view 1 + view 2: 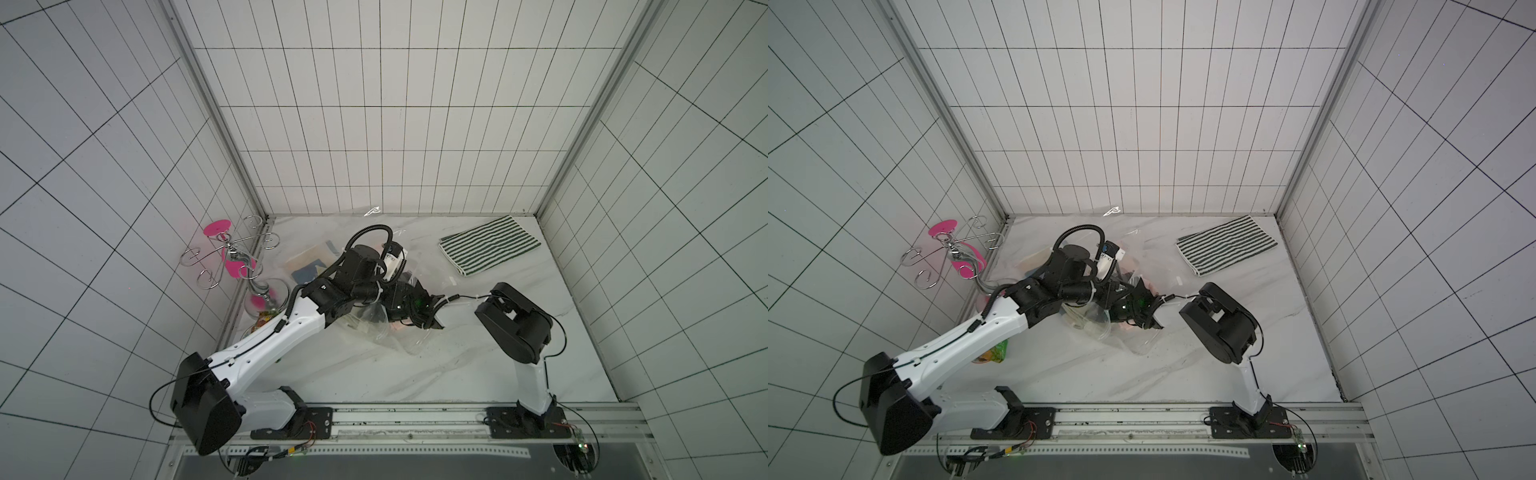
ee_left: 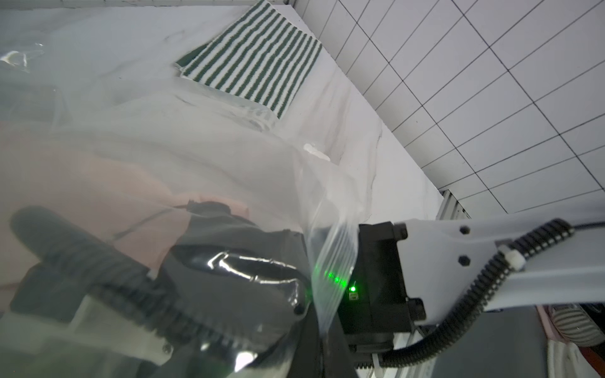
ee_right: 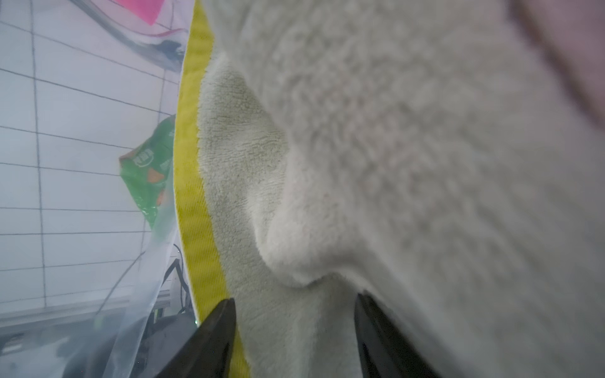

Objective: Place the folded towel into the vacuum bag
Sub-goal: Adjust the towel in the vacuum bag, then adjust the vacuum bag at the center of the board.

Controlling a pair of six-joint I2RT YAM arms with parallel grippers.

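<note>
Cream terry towel (image 3: 376, 163), yellow hem; crinkly bag (image 2: 229, 147).

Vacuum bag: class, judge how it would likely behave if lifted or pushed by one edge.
Probably floppy: the vacuum bag creases and drapes in the left wrist view. Likely light, since the film is thin and see-through. Possibly slippery, given its glossy glints.

white gridded walls (image 1: 374, 124), marbled tabletop (image 1: 436, 374), metal front rail (image 1: 415, 415)
</note>
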